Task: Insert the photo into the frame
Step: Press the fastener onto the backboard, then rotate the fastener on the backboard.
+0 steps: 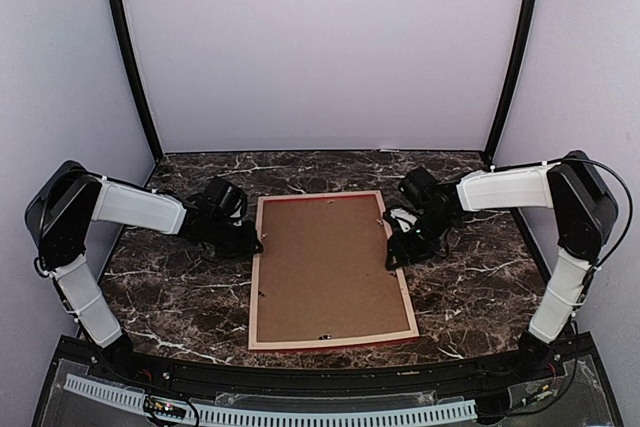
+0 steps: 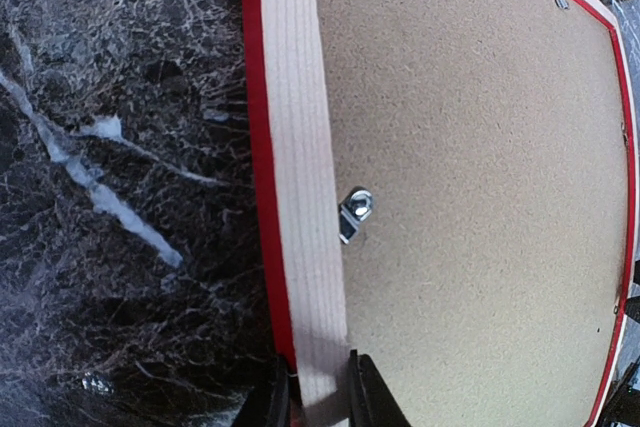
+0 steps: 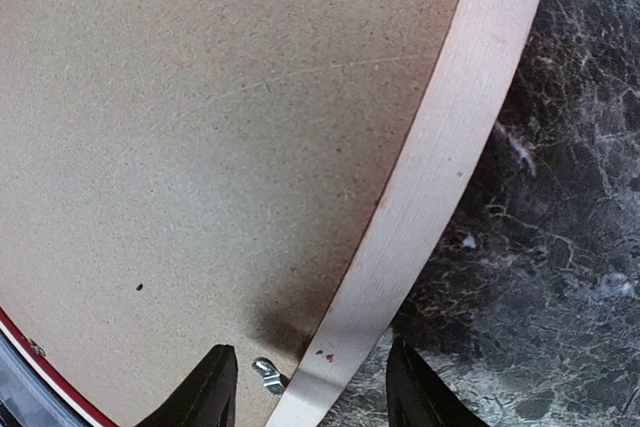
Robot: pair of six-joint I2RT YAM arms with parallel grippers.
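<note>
Left arm (image 1: 135, 207) and right arm (image 1: 505, 189) of one build: smooth white shells on the long links, black rounded housings at the joints. Thin black cable (image 1: 630, 205) looped beside the right elbow housing. Matte black, tapered fingers (image 3: 205, 392) on the right gripper (image 3: 305, 372).

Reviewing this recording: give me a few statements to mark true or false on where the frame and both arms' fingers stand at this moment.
1. The frame lies back-up on the table. True.
2. The photo lies beside the frame. False: no photo is in view, and a brown backing board fills the frame.
3. The right fingers straddle the frame's right rail with a gap on either side. True.
4. The left fingers hover over the board's middle. False: they sit either side of the frame's left rail.
</note>
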